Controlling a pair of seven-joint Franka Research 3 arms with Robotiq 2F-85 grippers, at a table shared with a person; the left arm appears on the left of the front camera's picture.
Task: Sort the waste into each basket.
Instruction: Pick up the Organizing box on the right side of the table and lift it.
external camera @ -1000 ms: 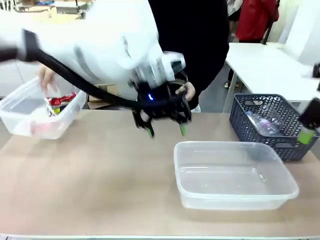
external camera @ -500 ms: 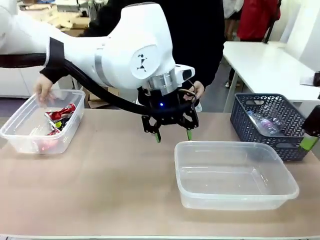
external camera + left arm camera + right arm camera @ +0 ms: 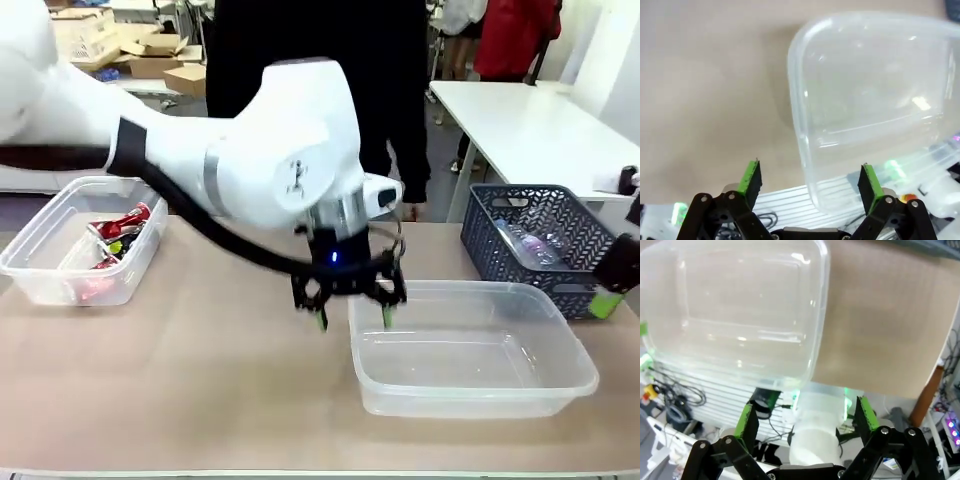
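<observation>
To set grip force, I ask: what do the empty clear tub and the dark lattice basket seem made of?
Empty clear tub: probably thin plastic, glossy, see-through; the table shows through its walls, light glints on its floor.
Dark lattice basket: likely moulded plastic, matt, with even holes; coated metal is possible.

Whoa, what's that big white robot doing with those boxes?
It's sorting rubbish. The left gripper hovers open, holding nothing, over the edge of the empty tub. The other tub, on the left, holds mostly red wrappers. A clear bottle lies in the dark grey basket, and the right gripper is open near it.
</observation>
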